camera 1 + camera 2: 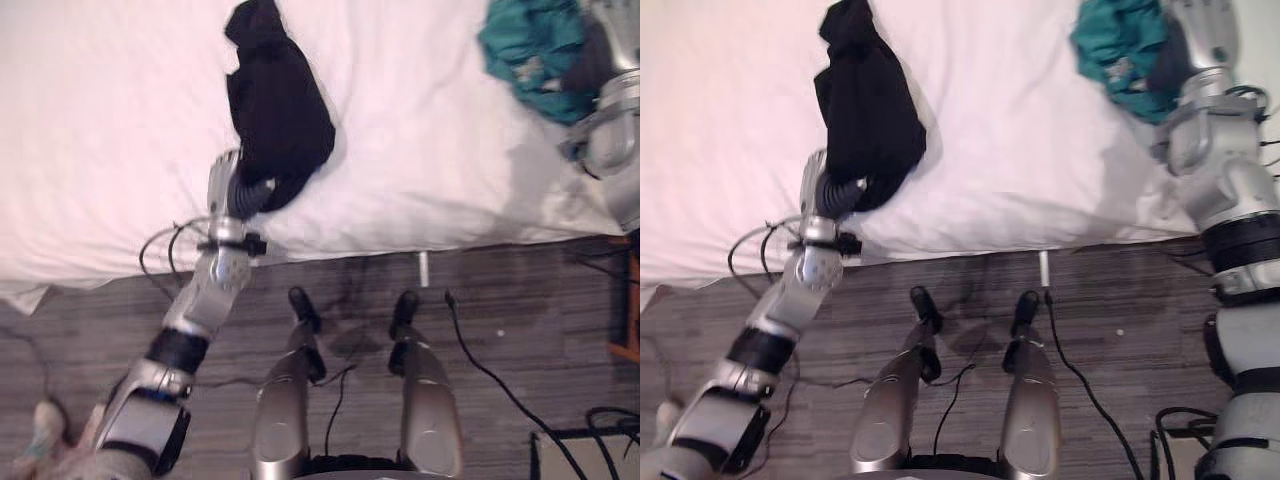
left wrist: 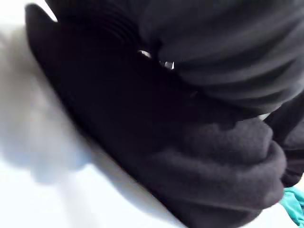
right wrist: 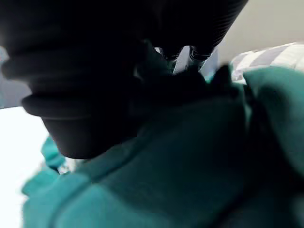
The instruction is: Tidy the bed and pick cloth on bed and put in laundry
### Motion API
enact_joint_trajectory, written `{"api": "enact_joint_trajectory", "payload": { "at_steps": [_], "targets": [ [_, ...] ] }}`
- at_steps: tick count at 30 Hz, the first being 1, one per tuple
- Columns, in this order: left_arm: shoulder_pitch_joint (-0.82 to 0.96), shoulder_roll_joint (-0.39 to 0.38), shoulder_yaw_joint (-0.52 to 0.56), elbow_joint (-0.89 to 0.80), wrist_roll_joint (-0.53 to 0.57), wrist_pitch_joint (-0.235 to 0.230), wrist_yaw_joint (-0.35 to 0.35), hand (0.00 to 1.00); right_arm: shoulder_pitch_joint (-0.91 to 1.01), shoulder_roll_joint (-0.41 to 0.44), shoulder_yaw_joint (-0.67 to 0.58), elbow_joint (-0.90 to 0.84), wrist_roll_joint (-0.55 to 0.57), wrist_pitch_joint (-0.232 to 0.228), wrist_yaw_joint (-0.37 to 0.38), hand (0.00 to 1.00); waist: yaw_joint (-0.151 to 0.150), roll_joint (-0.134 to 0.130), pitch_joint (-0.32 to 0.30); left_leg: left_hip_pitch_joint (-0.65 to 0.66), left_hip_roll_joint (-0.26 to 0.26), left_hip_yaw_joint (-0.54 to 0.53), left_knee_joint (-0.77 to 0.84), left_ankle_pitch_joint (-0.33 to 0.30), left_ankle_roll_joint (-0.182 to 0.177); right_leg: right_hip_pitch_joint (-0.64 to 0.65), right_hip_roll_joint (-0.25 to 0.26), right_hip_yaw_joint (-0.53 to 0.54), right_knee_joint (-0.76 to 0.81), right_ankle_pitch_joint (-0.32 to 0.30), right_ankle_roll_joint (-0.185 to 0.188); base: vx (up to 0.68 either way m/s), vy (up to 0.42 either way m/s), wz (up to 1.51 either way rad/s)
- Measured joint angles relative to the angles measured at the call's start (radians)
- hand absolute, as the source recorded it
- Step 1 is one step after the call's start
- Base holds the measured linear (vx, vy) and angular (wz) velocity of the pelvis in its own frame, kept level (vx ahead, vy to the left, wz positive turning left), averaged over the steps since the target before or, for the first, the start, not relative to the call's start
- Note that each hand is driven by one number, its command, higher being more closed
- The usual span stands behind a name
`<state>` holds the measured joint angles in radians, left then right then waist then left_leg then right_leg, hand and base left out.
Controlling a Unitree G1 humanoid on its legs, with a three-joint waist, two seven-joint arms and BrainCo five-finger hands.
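Though the left hand [image 1: 246, 194] is buried in the black cloth [image 1: 277, 100] and the right hand [image 1: 1185, 50] in the teal cloth [image 1: 1118, 42], likely for lifting, I can't tell either grip.

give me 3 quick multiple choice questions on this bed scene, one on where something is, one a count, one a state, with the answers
1. Where is the left hand?
A. at the near edge of the black cloth
B. flat on the floor
C. on a pillow

2. How many loose cloths lie on the bed?
A. one
B. two
C. four

3. How does the black cloth lie?
A. folded in a neat square
B. hanging off the bed's edge
C. crumpled in a heap

Answers:
1 A: its ribbed cover runs into that cloth's near edge.
2 B: there are the black cloth and a teal cloth.
3 C: it is bunched in folds, wholly on the bed.
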<state>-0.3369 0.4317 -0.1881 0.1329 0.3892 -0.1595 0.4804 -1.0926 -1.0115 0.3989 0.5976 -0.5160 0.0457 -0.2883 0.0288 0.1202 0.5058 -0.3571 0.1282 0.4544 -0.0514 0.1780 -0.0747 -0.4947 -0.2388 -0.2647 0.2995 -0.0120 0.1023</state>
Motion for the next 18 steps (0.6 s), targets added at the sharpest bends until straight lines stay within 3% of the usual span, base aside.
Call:
{"api": "enact_joint_trajectory", "payload": {
  "at_steps": [2, 4, 7, 11, 13, 15, 16, 17, 18],
  "targets": [
    [0.119, -0.008, 0.051, -0.018, -0.074, -0.031, -0.019, 1.0, -0.027, -0.026, -0.012, 0.042, 0.023, -0.002, -0.002, 1.0, 0.025, 0.043, -0.001, -0.013, -0.008, 0.008, -0.002, 0.0, 0.0, -0.031, -0.009, 0.016, 0.023, -0.005, 0.0, 0.05, -0.016, -0.06],
    [0.214, -0.028, 0.113, -0.005, -0.15, -0.041, -0.051, 1.0, -0.046, -0.039, -0.042, 0.072, 0.037, -0.011, -0.002, 1.0, 0.044, 0.068, -0.004, -0.013, -0.008, 0.014, -0.003, 0.0, 0.0, -0.038, -0.007, 0.025, 0.026, -0.005, -0.001, 0.03, -0.027, -0.09],
    [0.324, -0.077, 0.184, 0.022, -0.262, -0.04, -0.092, 1.0, -0.038, -0.039, -0.087, 0.124, 0.054, -0.023, -0.001, 1.0, 0.047, 0.073, -0.008, -0.005, -0.007, 0.014, -0.008, 0.0, 0.0, -0.033, -0.004, 0.028, 0.026, -0.006, -0.002, 0.03, -0.033, -0.01],
    [0.411, -0.179, 0.201, 0.052, -0.341, 0.011, -0.15, 1.0, 0.145, -0.008, -0.281, 0.115, 0.079, -0.019, 0.006, 1.0, 0.053, 0.071, -0.007, 0.07, -0.016, 0.011, -0.041, 0.009, 0.013, 0.045, 0.002, 0.033, 0.003, -0.005, -0.002, 0.06, -0.018, 0.04],
    [0.442, -0.213, 0.201, 0.051, -0.342, 0.019, -0.189, 1.0, 0.301, 0.075, -0.414, 0.033, 0.098, 0.002, 0.003, 1.0, 0.038, 0.061, -0.007, 0.127, -0.022, 0.003, -0.041, 0.008, 0.013, 0.122, 0.008, 0.032, -0.026, -0.005, -0.002, 0.09, -0.02, 0.06],
    [0.476, -0.215, 0.215, 0.025, -0.359, 0.022, -0.229, 1.0, 0.527, 0.244, -0.556, -0.134, 0.118, 0.013, -0.002, 1.0, 0.007, 0.025, -0.021, 0.19, -0.014, -0.008, -0.042, 0.008, 0.013, 0.207, 0.022, 0.02, -0.061, -0.005, -0.001, 0.09, -0.07, 0.02],
    [0.482, -0.215, 0.223, 0.022, -0.36, 0.022, -0.238, 1.0, 0.572, 0.289, -0.574, -0.165, 0.118, 0.015, -0.003, 1.0, 0.0, 0.014, -0.028, 0.201, -0.011, -0.011, -0.042, 0.008, 0.013, 0.221, 0.025, 0.018, -0.066, -0.005, -0.001, 0.1, -0.096, -0.04],
    [0.496, -0.215, 0.239, 0.023, -0.36, 0.026, -0.251, 1.0, 0.689, 0.421, -0.606, -0.237, 0.119, 0.017, -0.009, 1.0, -0.016, -0.024, -0.064, 0.227, -0.003, -0.011, -0.043, 0.005, 0.011, 0.251, 0.036, 0.019, -0.083, -0.006, -0.001, 0.08, -0.081, -0.15],
    [0.506, -0.215, 0.239, 0.025, -0.36, 0.029, -0.261, 1.0, 0.764, 0.497, -0.616, -0.275, 0.123, 0.018, -0.014, 1.0, -0.018, -0.044, -0.095, 0.24, 0.003, -0.01, -0.043, -0.002, 0.001, 0.263, 0.044, 0.023, -0.092, -0.007, -0.001, 0.11, -0.105, -0.24]
  ]
}}
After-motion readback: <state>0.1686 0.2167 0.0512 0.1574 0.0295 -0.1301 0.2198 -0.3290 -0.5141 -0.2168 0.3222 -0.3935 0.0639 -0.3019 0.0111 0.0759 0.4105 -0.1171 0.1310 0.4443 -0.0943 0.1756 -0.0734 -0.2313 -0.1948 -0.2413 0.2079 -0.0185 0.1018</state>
